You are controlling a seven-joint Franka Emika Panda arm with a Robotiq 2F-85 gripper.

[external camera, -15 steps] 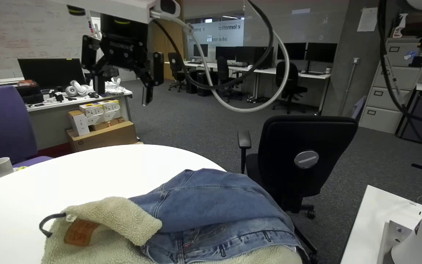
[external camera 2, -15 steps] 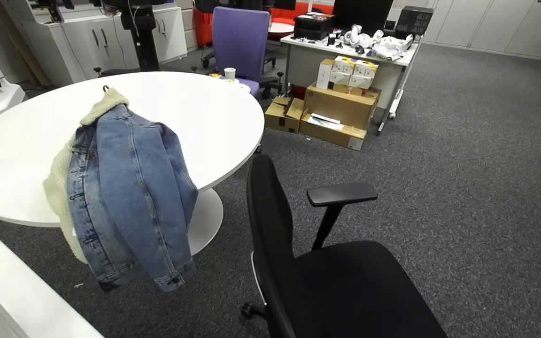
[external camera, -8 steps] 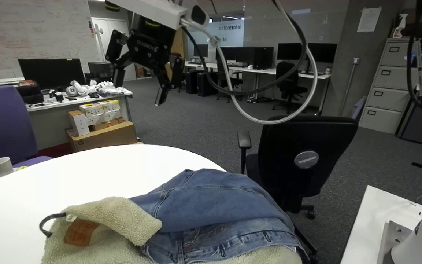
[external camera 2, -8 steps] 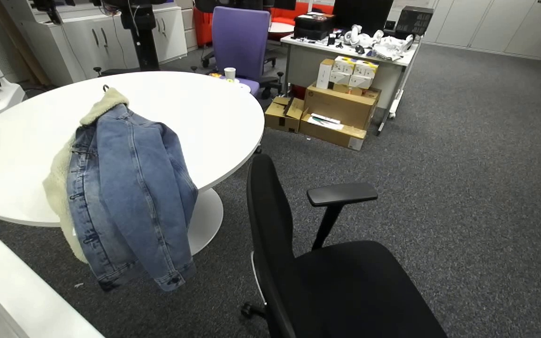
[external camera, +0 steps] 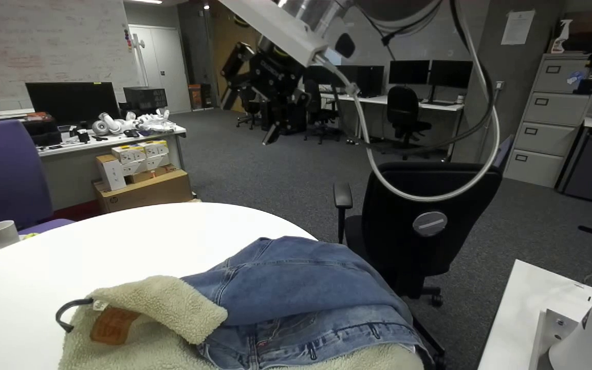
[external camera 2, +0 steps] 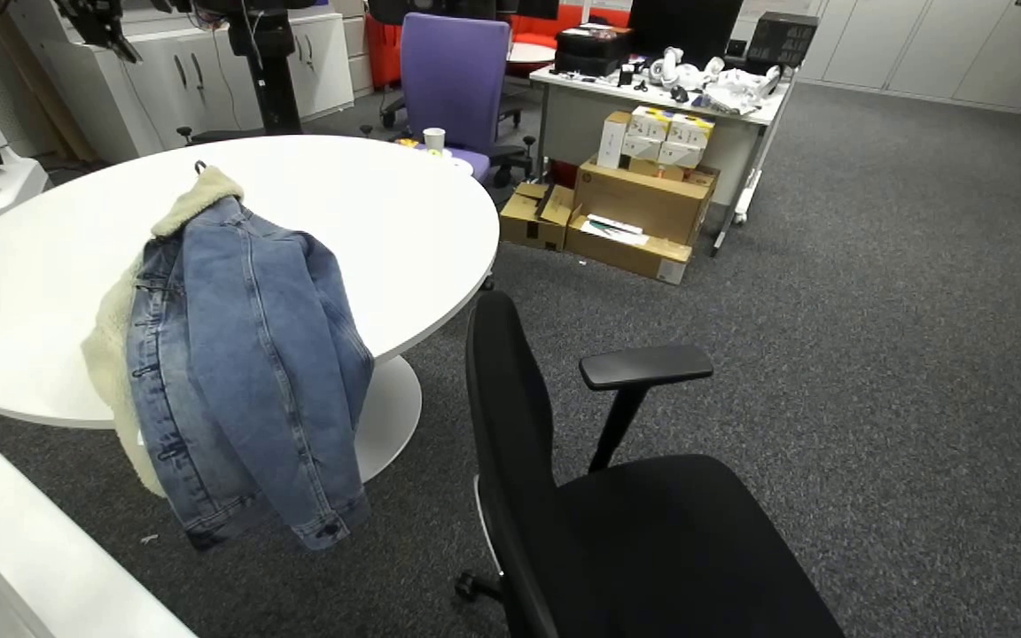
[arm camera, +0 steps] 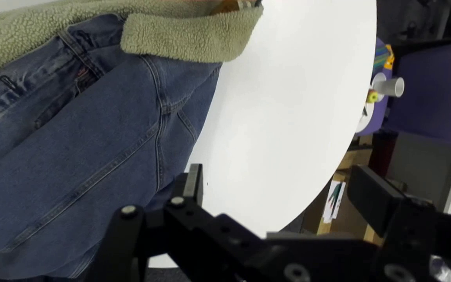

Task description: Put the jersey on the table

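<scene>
The jersey [arm camera: 92,145], cut off at left in your wrist view, lies on the table [arm camera: 288,98], hem overhanging; your gripper [arm camera: 280,184], jaws spread wide, hides part of the rim; at right a purple chair [arm camera: 437,90] is cropped.

In the wrist view the table [arm camera: 284,117] reaches between and ahead of the jaws of the gripper [arm camera: 281,181]. The jersey [arm camera: 80,156] lies on it, left of the jaws — partly hanging over the edge — while ahead and right, past the rim, a chair [arm camera: 437,92] bears a cup [arm camera: 389,87].
</scene>
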